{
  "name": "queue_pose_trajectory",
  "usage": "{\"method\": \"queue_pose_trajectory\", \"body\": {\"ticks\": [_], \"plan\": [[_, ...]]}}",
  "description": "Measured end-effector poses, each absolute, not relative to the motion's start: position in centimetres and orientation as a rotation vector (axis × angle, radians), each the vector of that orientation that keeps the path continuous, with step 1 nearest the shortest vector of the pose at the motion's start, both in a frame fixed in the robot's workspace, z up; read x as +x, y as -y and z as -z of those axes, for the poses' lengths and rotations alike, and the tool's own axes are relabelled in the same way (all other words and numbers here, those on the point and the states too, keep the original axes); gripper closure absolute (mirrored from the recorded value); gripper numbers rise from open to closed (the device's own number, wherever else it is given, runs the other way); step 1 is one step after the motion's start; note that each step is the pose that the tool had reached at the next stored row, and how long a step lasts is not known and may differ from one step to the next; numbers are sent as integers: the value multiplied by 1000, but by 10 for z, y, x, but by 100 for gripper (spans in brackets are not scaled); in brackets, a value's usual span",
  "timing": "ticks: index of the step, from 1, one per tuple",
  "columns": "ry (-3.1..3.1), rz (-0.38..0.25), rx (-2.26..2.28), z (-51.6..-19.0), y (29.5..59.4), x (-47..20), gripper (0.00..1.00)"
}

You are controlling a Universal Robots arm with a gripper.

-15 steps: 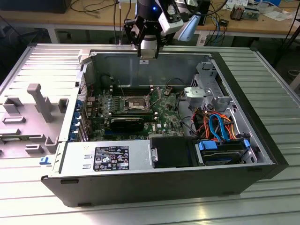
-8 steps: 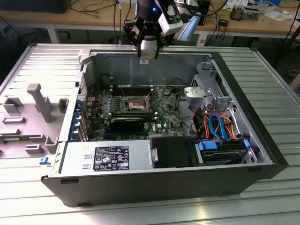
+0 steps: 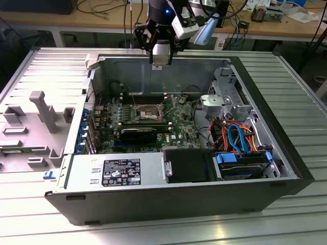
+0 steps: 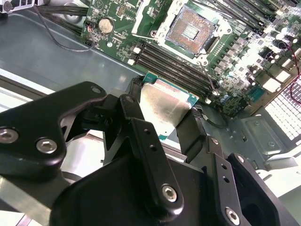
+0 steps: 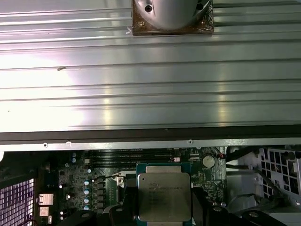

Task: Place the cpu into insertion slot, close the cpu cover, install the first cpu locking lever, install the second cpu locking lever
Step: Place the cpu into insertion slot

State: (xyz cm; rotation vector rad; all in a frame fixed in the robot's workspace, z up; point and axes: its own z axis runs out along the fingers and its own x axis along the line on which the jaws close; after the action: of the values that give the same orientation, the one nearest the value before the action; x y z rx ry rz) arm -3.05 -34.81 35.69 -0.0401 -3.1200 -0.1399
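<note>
Arm: gripper (image 3: 160, 51) hangs over the far wall of the open computer case (image 3: 179, 199), fingers (image 4: 188, 134) clamped on the cpu (image 4: 165, 102) | Setting: exterior view's left grey plastic panel (image 3: 36, 122), case centre, ribbed metal table (image 3: 301, 92) right, wooden bench (image 3: 76, 20) behind | Target: insertion slot (image 4: 190, 29), pin grid exposed, well apart from the held cpu, past the memory slots (image 4: 174, 61).

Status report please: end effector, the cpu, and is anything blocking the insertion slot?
End effector shut on cpu, above the open case. Insertion slot empty, pins exposed. Nothing seen lying over the slot.
</note>
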Motion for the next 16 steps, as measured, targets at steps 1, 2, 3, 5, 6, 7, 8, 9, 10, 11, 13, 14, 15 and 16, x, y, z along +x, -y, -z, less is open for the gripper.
{"method": "queue_pose_trajectory", "body": {"ticks": [1, 2, 3, 5, 6, 7, 8, 9, 10, 11, 13, 14, 15, 16], "plan": [[3120, 140, -40, -357, 348, -31, 45], [3120, 140, -40, -356, 348, -31, 45], [3120, 140, -40, -356, 348, -32, 45], [3120, 140, -40, -355, 349, -33, 45], [3120, 140, -40, -355, 349, -33, 45], [3120, 140, -40, -355, 349, -34, 45], [3120, 140, -40, -354, 349, -35, 45], [3120, 140, -40, -354, 349, -35, 45], [3120, 140, -40, -354, 349, -36, 45], [3120, 140, -40, -353, 350, -36, 45], [3120, 140, -40, -353, 350, -38, 45], [3120, 140, -40, -352, 351, -39, 45], [3120, 140, -40, -352, 351, -39, 45], [3120, 140, -40, -351, 351, -40, 45]]}}
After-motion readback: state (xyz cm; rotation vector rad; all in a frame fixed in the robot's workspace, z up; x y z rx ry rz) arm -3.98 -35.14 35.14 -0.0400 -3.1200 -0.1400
